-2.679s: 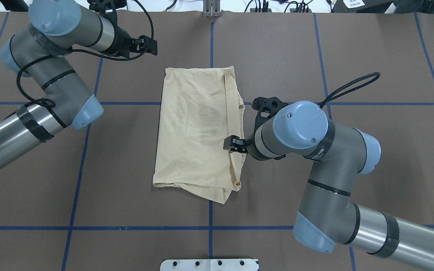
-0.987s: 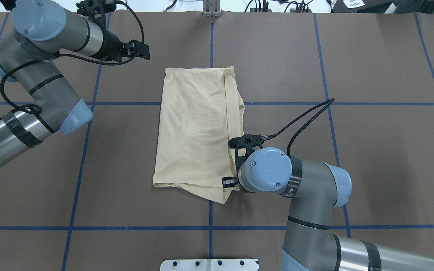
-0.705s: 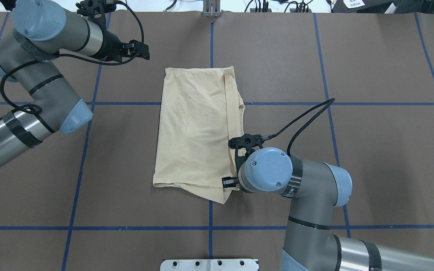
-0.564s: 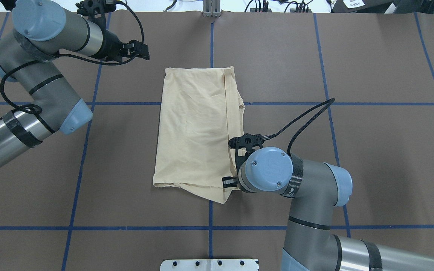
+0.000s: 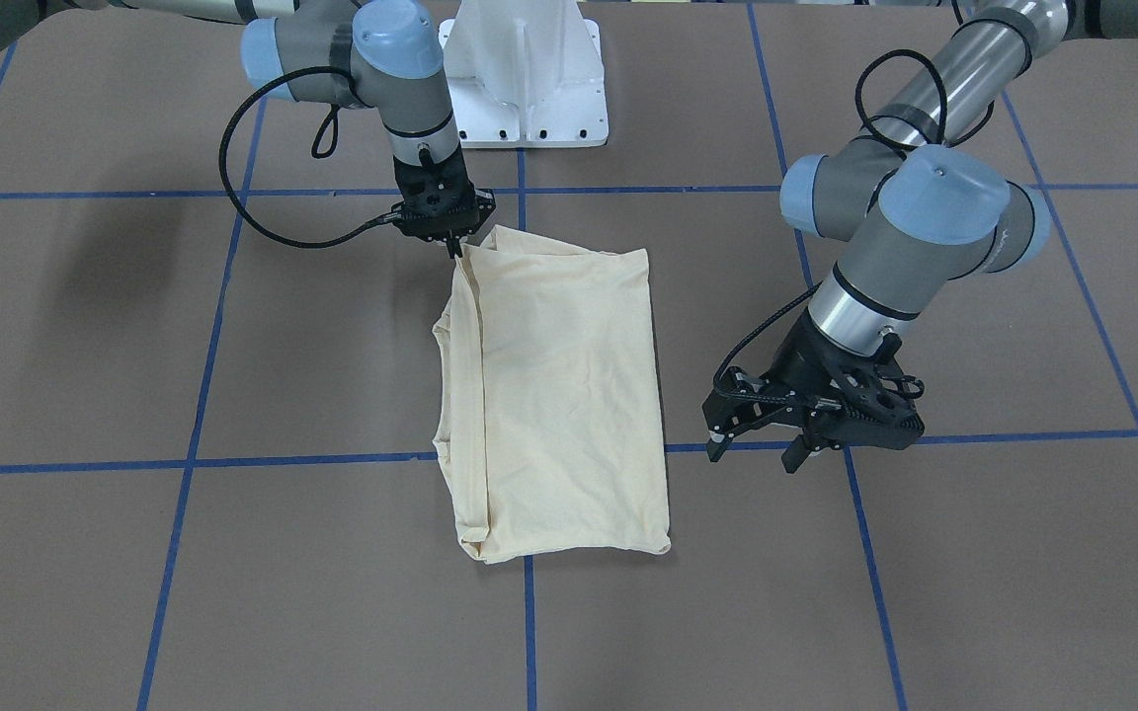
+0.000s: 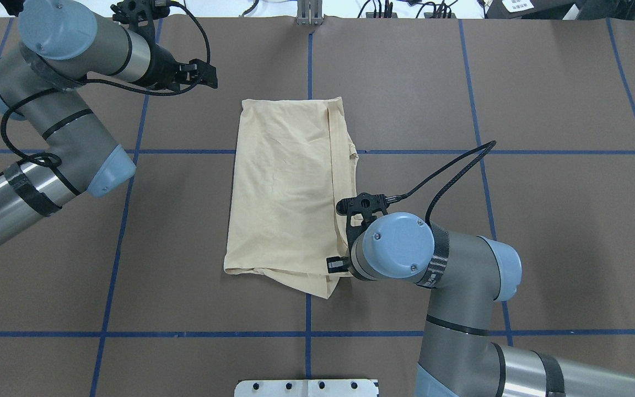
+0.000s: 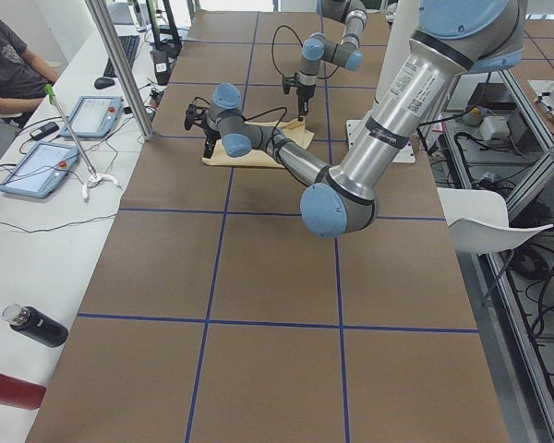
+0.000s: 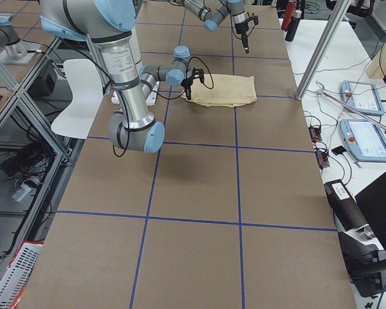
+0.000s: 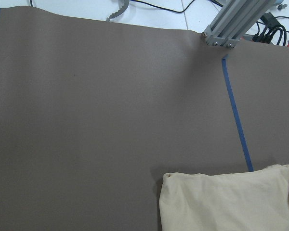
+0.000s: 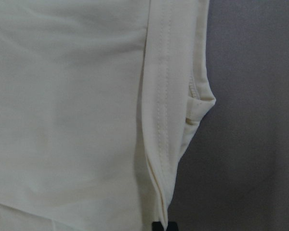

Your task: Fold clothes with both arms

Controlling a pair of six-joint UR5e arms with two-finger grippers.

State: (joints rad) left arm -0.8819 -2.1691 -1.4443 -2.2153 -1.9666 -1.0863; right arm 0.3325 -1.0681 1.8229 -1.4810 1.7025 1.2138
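Since a few seconds ago the right arm (image 6: 461,259) has slid along the right edge of the T-shirt (image 6: 284,187), from about halfway down to the corner nearest the robot. Over the last second it has barely shifted. The left arm (image 6: 69,132) has drawn back a touch toward its own side and has held there since.

From where I stand, the shirt lies folded into a tall pale rectangle in the middle of the brown table (image 6: 516,220). It straddles the centre one of the blue tape lines (image 6: 185,151), and a cross line passes under its far part. A narrow stitched strip is doubled over along its right side.

At the near right corner, the right gripper (image 5: 454,250) points straight down with its fingers drawn together. Its wrist camera shows the stitched fold narrowing to a point right at a black fingertip, so it looks pinched on the fabric there. The rest of the shirt is flat on the table.

The left gripper (image 5: 753,456) hangs above bare table just off the shirt's far left corner, clear of the cloth. Its two fingers are spread apart with nothing between them. Its wrist camera catches that corner of the shirt at the bottom of its view. The white base (image 5: 528,79) sits at the robot's edge of the table.
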